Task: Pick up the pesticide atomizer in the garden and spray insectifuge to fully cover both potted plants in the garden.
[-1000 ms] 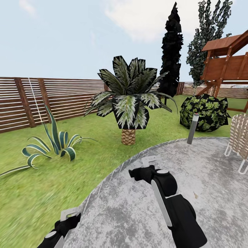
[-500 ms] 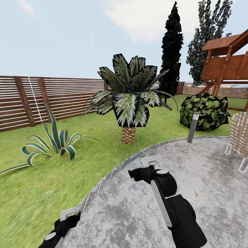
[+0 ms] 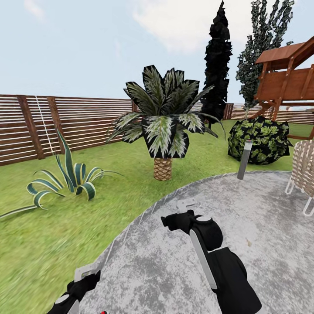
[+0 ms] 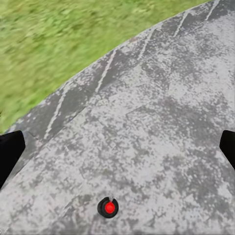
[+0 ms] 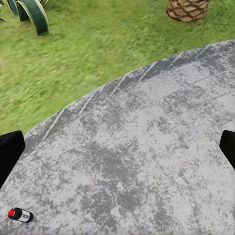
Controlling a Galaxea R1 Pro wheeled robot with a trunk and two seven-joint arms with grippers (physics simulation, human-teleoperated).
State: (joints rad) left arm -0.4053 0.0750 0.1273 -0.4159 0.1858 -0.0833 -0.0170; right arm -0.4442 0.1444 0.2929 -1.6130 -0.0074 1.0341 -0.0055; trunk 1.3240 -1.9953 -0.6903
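Over the last second the head view drifted slightly: the right arm slid a little toward the left and a red speck came in at the bottom edge, so the camera, not the garden, had moved. Nearest, the spray bottle (image 4: 107,207) stood on the gravel patio (image 3: 270,226) close to its lawn-side edge, seen end-on below the left gripper (image 3: 87,274); it also lay low in the right wrist view (image 5: 19,215). Both grippers were spread apart and empty, the right gripper (image 3: 185,205) held forward over the patio, forearm raised. Beyond lay the lawn (image 3: 52,235), agave (image 3: 65,181), palm (image 3: 162,126), lamp post (image 3: 244,160), bush (image 3: 258,141) and fence (image 3: 65,126). A good pick probably needed the left gripper lowered squarely over the bottle's body.
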